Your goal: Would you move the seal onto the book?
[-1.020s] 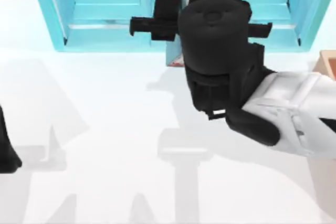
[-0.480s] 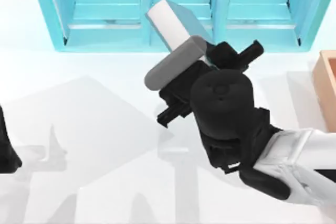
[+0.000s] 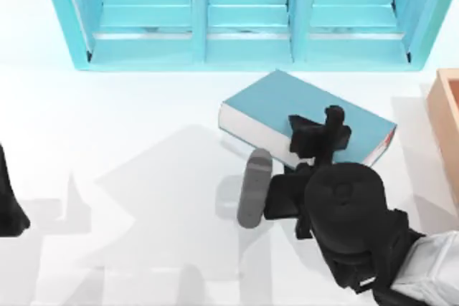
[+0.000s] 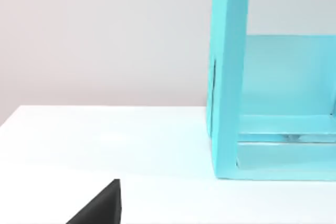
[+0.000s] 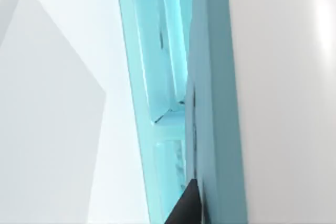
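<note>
Risk over the book: tool low at the cover, seal not located

Right arm [image 3: 358, 234] comes in from the near-right corner of the surface [image 3: 143, 141]. Its right tool [image 3: 320, 136] is over the near long edge of the book [image 3: 287, 102]. This tool is holding the book, though the wrist partly covers it from above.

Left arm [image 3: 7, 206] is parked at the left edge of the surface. For the left tool [image 4: 100, 208] I cannot tell the state.

The book is held off the surface by the right tool, cover up and white page edges toward the near side, right of the middle and near the far edge, a little turned against that edge. Just behind it, along the far edge, stands the shelf unit [image 3: 244, 34]. A wooden box [image 3: 448, 112] is at the right edge.

Where the seal is, I cannot tell; it may be under the right arm.

My judgement of the dangers:
- As the tool already carries the book, a release now could let it drop onto the surface.
- A low sweep could push the book toward the shelf unit.
- A wide swing to the right could hit the wooden box.
</note>
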You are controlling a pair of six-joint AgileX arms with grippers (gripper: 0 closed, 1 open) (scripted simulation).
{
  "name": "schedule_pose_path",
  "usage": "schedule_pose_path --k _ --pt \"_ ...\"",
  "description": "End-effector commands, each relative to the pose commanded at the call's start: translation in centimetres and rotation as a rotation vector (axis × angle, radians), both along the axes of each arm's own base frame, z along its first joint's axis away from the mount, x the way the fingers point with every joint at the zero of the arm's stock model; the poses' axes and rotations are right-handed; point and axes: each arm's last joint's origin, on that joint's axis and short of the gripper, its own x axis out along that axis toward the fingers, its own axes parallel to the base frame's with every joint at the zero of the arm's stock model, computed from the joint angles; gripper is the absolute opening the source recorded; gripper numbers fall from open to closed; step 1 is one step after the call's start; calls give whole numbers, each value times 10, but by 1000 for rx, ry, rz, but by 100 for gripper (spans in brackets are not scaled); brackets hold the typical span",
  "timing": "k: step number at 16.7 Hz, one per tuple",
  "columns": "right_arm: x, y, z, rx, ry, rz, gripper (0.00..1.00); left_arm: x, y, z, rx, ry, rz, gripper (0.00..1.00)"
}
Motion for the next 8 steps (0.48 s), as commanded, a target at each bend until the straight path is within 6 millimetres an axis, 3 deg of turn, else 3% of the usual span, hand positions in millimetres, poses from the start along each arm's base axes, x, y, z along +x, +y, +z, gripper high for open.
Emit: schedule_pose_path --k 3,8 --pt "-6 -10 -7 -107 -18 40 0 0 0 0 0 0 0 100" --pt "-7 -12 -8 -127 -22 48 0 0 0 0 0 0 0 100"
